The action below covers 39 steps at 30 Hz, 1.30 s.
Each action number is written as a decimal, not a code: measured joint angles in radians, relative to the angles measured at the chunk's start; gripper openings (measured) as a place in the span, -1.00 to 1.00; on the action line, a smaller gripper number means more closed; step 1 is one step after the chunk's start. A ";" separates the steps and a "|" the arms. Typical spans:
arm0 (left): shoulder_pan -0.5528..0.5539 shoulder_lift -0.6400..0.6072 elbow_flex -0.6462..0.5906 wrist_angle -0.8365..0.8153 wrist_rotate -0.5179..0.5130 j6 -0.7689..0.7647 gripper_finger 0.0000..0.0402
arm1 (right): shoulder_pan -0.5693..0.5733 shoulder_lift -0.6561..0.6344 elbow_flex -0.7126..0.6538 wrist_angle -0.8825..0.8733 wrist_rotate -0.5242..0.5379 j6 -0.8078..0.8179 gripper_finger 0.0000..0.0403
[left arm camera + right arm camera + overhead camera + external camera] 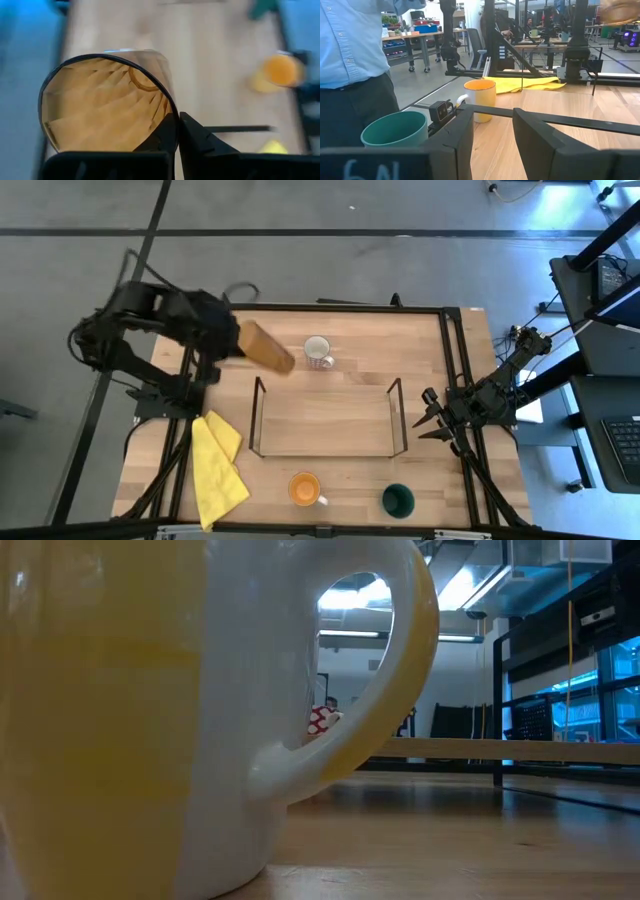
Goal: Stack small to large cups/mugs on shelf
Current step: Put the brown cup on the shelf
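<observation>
the amber translucent tumbler (265, 346), tilted, is held clamped in the left gripper (228, 340), up-left of the low light-wood shelf (325, 420).

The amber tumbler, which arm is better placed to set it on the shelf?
The left. Its claw already grips the amber tumbler, tilted, just beyond the shelf's far left corner. The right claw waits open and empty outside the shelf's right wire frame, away from the tumbler.

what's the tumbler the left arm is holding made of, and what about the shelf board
The amber tumbler, held in the left gripper, looks like translucent plastic or glass: the table shows through its ribbed wall. The shelf board looks like pale, matte wood with visible grain, with thin black wire end frames.
</observation>
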<state>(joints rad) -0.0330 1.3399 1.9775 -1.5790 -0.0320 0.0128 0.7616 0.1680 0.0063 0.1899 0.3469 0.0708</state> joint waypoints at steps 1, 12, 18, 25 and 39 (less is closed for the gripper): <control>-0.044 0.028 0.016 0.007 -0.006 -0.005 -1.00 | 0.000 0.000 0.000 0.000 0.000 0.000 -0.31; -0.323 0.346 0.163 0.009 -0.161 0.322 -1.00 | 0.000 0.000 0.000 0.000 0.000 0.000 -0.31; -0.299 0.382 0.156 0.011 -0.182 0.331 -1.00 | 0.000 0.000 0.000 0.000 0.000 0.000 -0.31; -0.271 0.382 0.030 0.006 -0.008 0.092 -1.00 | 0.000 0.000 0.000 0.000 0.000 0.000 -0.31; -0.323 0.382 -0.046 0.008 -0.036 -0.258 -1.00 | 0.000 0.000 0.000 0.000 0.000 0.000 -0.31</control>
<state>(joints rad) -0.3557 1.7218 1.9320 -1.5707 -0.0683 -0.2457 0.7614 0.1680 0.0063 0.1894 0.3470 0.0708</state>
